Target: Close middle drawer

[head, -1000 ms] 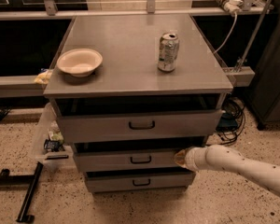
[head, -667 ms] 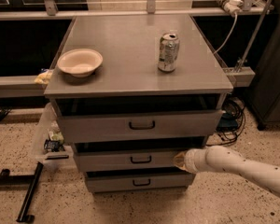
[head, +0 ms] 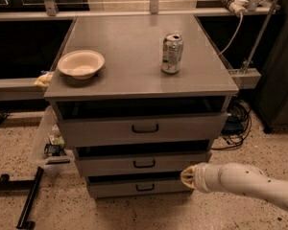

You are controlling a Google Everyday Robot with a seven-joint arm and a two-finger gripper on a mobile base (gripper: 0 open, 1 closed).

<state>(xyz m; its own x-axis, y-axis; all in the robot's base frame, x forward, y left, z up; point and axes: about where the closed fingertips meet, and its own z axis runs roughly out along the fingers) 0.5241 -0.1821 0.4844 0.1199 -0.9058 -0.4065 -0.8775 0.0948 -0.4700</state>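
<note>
Camera view: middle drawer [head: 110, 166] ajar at frame centre, jaws at its lower right corner.
Jaws at lower centre-right on the white arm [head: 249, 182], clear of the drawer front, well off the handle [head: 144, 163]; opening: cannot tell, no visible hold on anything. From too low a contact, risk of slipping onto the lowest drawer [head: 115, 189]; from an off-centre push, racking askew; from a hard shove, jolting the bench [head: 125, 37] and tipping the can [head: 172, 53].
</note>
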